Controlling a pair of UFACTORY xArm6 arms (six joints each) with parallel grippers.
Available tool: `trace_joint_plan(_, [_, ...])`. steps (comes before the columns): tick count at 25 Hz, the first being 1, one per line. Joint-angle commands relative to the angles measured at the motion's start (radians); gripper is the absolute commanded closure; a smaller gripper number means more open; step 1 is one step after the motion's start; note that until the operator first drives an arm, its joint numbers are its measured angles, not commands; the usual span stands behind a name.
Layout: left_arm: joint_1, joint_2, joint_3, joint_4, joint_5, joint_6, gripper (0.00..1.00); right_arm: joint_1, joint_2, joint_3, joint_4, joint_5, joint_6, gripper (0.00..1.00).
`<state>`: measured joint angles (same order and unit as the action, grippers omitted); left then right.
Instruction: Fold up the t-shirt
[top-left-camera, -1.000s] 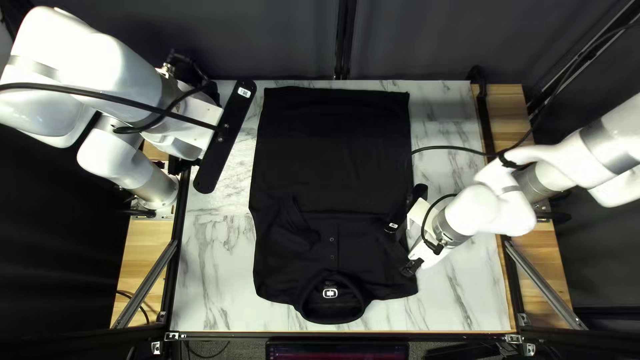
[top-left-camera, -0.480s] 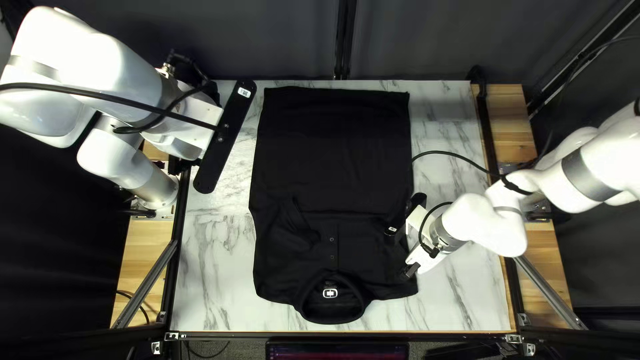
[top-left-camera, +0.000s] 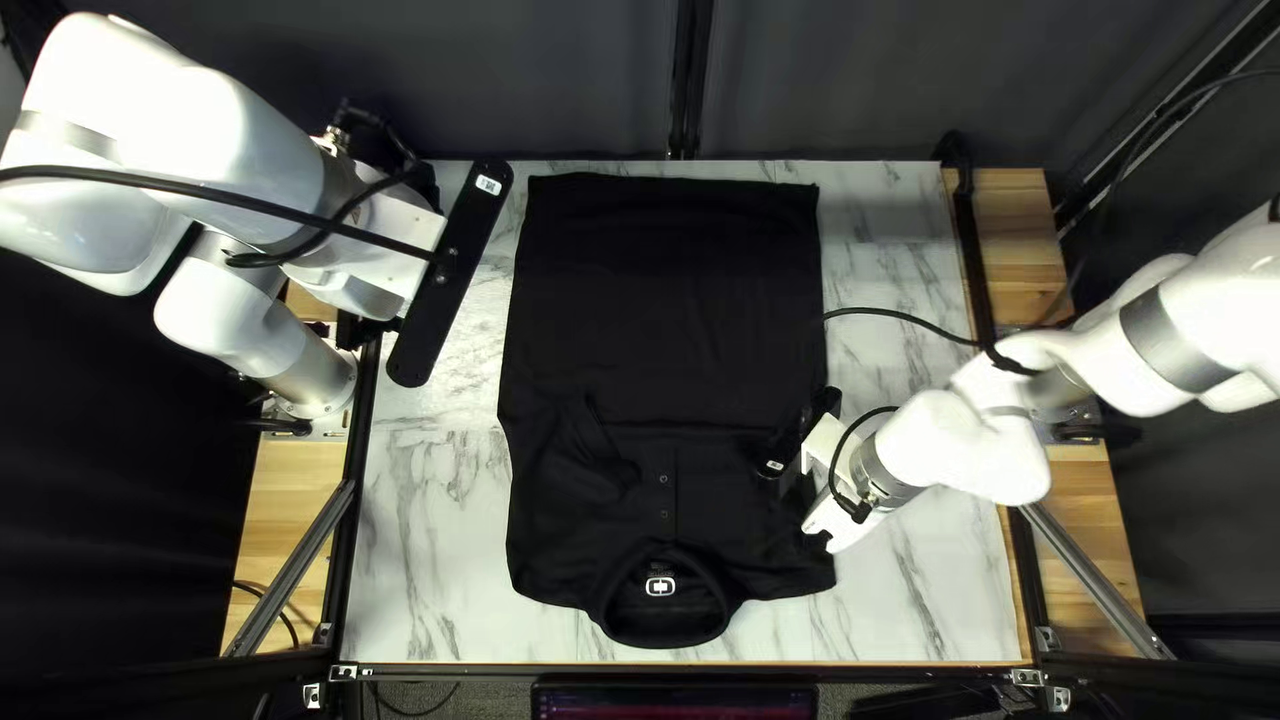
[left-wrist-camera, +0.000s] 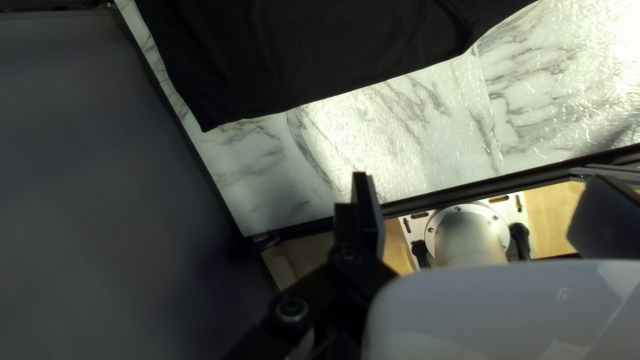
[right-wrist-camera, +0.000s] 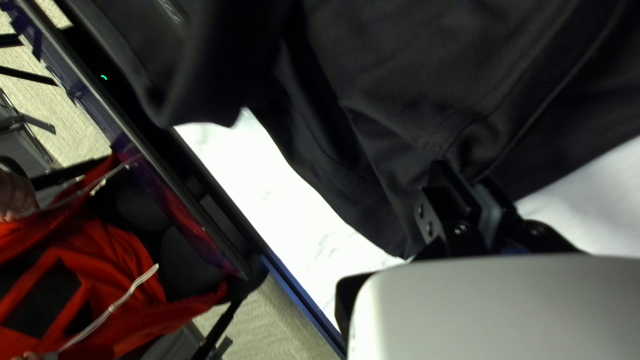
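Black tee [top-left-camera: 667, 307], prob. light & floppy, best held at side folds: R gripper [right-wrist-camera: 467, 176] pinches 1, L gripper [left-wrist-camera: 481, 179] spread wide, holding 0.

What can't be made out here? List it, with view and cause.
Top left view: fingertips of the right gripper, lost against the black collared t-shirt.
Left wrist view: the t-shirt's collar, cut off by the edge.
Right wrist view: rest of the person in red clothing, beyond the edge.
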<state>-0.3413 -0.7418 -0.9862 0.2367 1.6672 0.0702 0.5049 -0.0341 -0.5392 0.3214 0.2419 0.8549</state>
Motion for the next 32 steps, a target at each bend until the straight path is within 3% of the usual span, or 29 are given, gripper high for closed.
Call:
trace_joint_plan(1, [0.0, 0.0, 0.0, 0.0, 0.0, 0.0, 0.0, -0.047, 0.022, -0.086, -0.092, 0.08, 0.02, 1.0])
trace_joint_plan(9, [0.0, 0.0, 0.0, 0.0, 0.0, 0.0, 0.0, -0.075, 0.195, -0.279, -0.116, 0.154, -0.052, 0.98])
trace_joint_plan(10, [0.0, 0.0, 0.0, 0.0, 0.0, 0.0, 0.0, -0.071, 0.218, -0.301, -0.109, 0.156, -0.064, 0.89])
trace_joint_plan(11, [0.0, 0.0, 0.0, 0.0, 0.0, 0.0, 0.0, -0.067, 0.238, -0.318, -0.103, 0.155, -0.074, 0.69])
trace_joint_plan(12, [0.0, 0.0, 0.0, 0.0, 0.0, 0.0, 0.0, -0.065, 0.245, -0.324, -0.099, 0.156, -0.08, 0.31])
trace_joint_plan(14, [0.0, 0.0, 0.0, 0.0, 0.0, 0.0, 0.0, -0.057, 0.259, -0.339, -0.094, 0.158, -0.09, 0.0])
trace_joint_plan(24, [0.0, 0.0, 0.0, 0.0, 0.0, 0.0, 0.0, -0.071, 0.175, -0.286, -0.117, 0.182, -0.091, 0.0])
trace_joint_plan(32, [0.0, 0.0, 0.0, 0.0, 0.0, 0.0, 0.0, -0.208, 0.131, -0.297, -0.024, 0.269, -0.368, 0.0])
